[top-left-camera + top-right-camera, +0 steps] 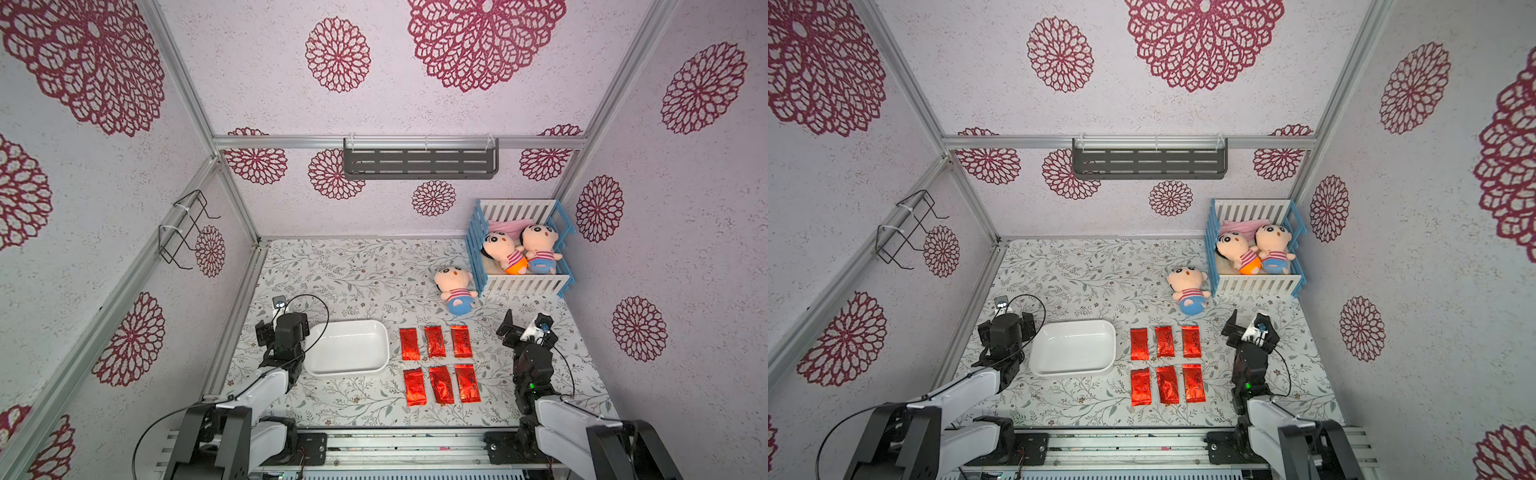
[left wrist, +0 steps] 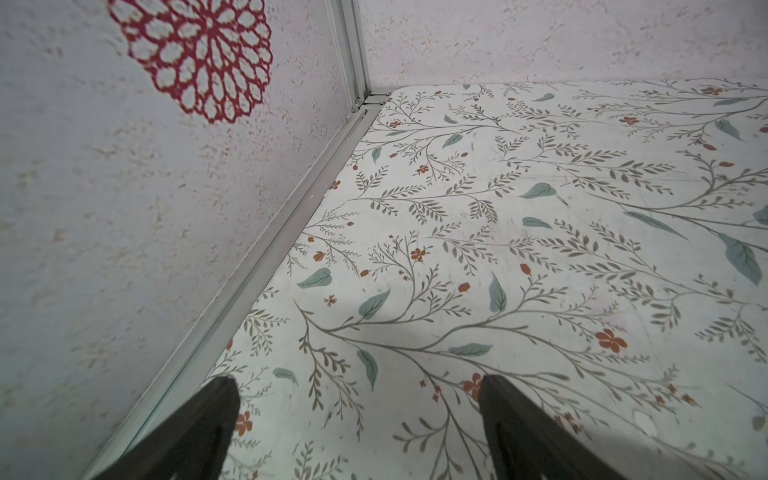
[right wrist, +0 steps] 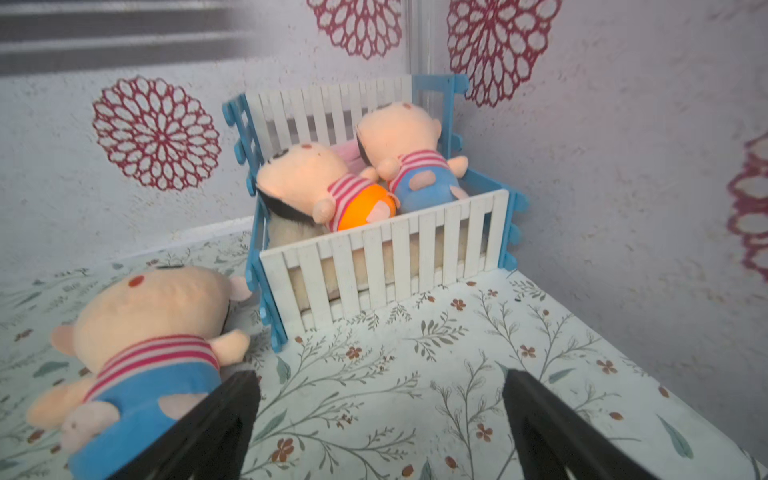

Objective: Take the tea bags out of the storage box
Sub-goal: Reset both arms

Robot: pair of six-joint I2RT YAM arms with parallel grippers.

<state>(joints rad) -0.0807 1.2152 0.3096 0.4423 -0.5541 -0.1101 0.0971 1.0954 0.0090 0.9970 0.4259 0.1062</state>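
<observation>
The white storage box sits empty at the near left of the table in both top views. To its right the red foil tea bags lie flat on the table in two rows of three. My left gripper hovers just left of the box, open, with only tablecloth between its fingers. My right gripper stands right of the tea bags, open and empty, facing the crib. Neither wrist view shows the box or the tea bags.
A blue-and-white toy crib with two plush dolls stands at the far right corner. A third doll lies just left of it. The left wall runs close beside my left gripper. A grey shelf hangs on the back wall.
</observation>
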